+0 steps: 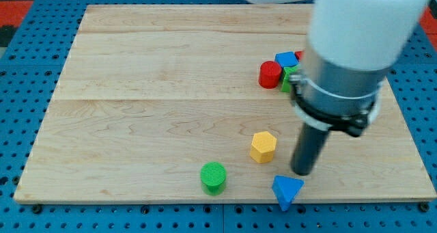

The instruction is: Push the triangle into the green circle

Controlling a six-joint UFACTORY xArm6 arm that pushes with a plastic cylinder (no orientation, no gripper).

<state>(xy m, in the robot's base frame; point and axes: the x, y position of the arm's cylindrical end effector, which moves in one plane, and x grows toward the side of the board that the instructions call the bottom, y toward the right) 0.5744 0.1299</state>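
One yellow hexagon (263, 146) near blue triangle (287, 190), green circle (213, 177), cluster possibly hidden behind arm (341, 62)

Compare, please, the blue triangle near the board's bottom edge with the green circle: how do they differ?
The blue triangle is a pointed wedge; the green circle is a round, ridged-top cylinder. The triangle lies just below my tip, at the view's right; the circle stands apart, further left. Both sit near the board's bottom edge.

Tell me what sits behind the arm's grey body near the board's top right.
A red block, a blue block and part of a green block show at the arm's left edge. Anything further right is covered. My tip stands just above the blue triangle.
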